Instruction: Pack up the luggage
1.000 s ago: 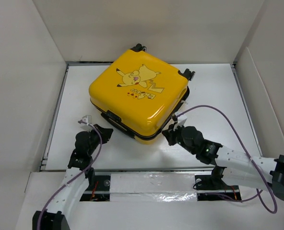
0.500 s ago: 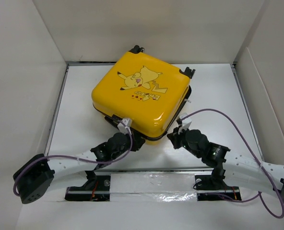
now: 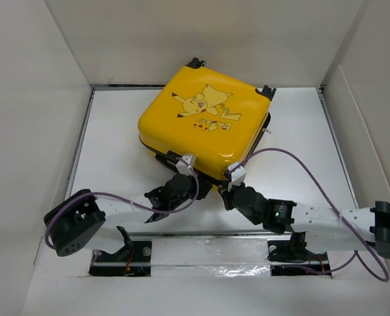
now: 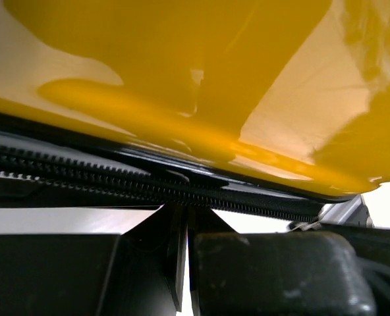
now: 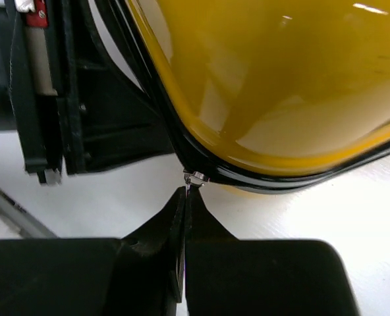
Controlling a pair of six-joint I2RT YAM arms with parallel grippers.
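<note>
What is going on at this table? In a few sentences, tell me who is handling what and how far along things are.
Two robot arms are working at the near corner of a yellow suitcase that lies flat on the white table with its shells closed together. The left pincer is shut, its tips against the black zipper band. The right pincer is also shut, its tips right at a small metal zipper pull. Whether it actually grips the pull is unclear.

luggage (image 3: 205,125) shell glossy yellow, black-outlined yellow cartoon print on its lid; zipper band (image 4: 149,181) black. table (image 3: 116,131) white, cables (image 3: 280,149) purple.
</note>
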